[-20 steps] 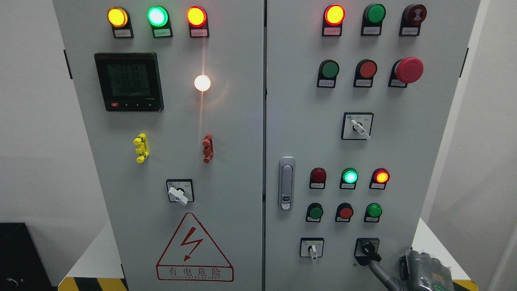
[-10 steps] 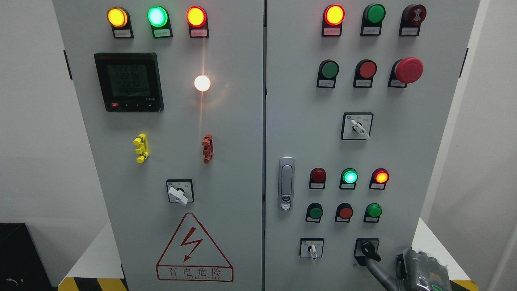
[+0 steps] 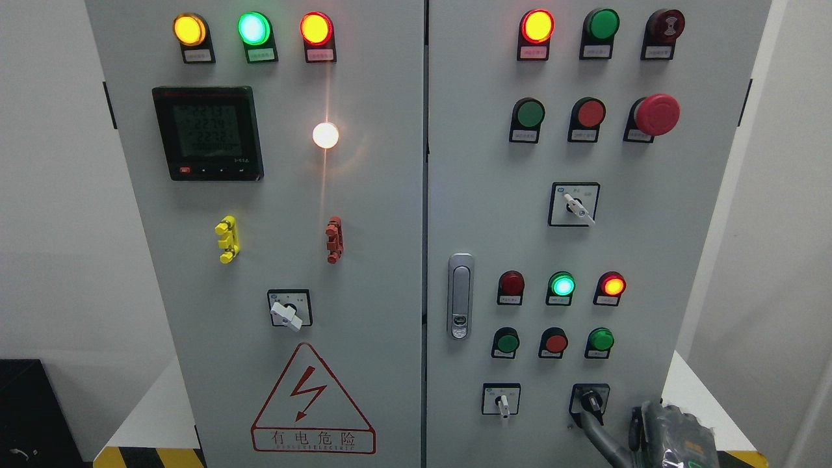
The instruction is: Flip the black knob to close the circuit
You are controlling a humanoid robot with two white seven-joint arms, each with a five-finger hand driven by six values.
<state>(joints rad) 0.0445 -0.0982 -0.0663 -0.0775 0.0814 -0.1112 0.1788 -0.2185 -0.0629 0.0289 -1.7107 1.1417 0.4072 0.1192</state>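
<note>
Warning triangle (image 3: 313, 398) reading 有电危险, black knob (image 3: 590, 400)

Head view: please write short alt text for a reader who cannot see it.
The right hand reaches a finger up to the black knob at the lower right of a grey cabinet covered with lamps, buttons and switches.

The grey cabinet (image 3: 390, 195) stands on a white platform (image 3: 156, 409) with yellow-black striped edging (image 3: 149, 457) at its near left corner. A black box (image 3: 29, 409) sits left of the platform, low down.
</note>
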